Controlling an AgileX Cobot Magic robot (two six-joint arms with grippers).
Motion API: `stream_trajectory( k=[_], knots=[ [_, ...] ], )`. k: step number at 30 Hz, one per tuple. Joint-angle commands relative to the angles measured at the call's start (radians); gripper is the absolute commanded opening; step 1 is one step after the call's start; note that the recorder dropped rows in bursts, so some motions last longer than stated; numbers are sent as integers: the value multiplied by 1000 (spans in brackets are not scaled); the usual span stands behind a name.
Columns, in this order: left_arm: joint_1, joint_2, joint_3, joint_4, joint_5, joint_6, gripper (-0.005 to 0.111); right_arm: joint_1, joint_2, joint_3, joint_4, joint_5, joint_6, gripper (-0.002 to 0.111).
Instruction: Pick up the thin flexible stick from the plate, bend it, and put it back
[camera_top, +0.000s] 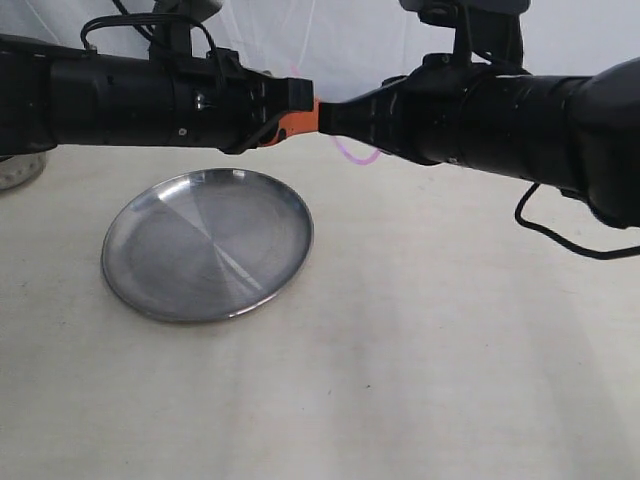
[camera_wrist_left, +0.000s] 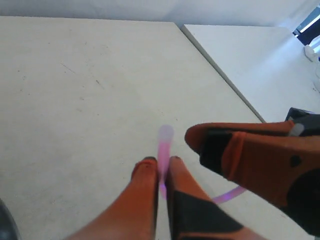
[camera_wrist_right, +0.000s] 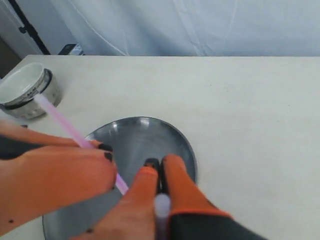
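Observation:
Both grippers meet in the air above the table, just behind the silver plate (camera_top: 200, 250), which lies bare. My left gripper (camera_top: 298, 112) is shut on the thin pink stick (camera_wrist_left: 165, 142), whose end pokes out past the fingertips. My right gripper (camera_top: 330, 116) is also shut on the stick; a blurred stick end (camera_wrist_right: 161, 205) shows between its fingers. The stick curves in a loop (camera_top: 352, 153) hanging below the two grippers. In the right wrist view the plate (camera_wrist_right: 140, 135) lies beneath the gripper (camera_wrist_right: 159, 167), and the left gripper (camera_wrist_right: 55, 175) is close alongside.
A white bowl (camera_wrist_right: 25, 90) stands on the table beyond the plate, at the far left edge (camera_top: 15, 170) of the exterior view. The table's edge (camera_wrist_left: 220, 75) runs past the left gripper (camera_wrist_left: 161, 167). Cream table surface surrounds the plate.

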Motion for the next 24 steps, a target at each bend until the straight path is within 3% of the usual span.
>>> stream_trajectory(
  k=[1, 19, 24],
  knots=[
    [-11, -3, -5, -15, 53, 45, 0, 4, 6, 2, 74, -11, 0, -1],
    [-11, -5, -5, -15, 143, 76, 0, 4, 84, 2, 377, 103, 0, -1],
    [-11, -5, -5, -15, 166, 109, 0, 4, 84, 2, 377, 129, 12, -1]
  ],
)
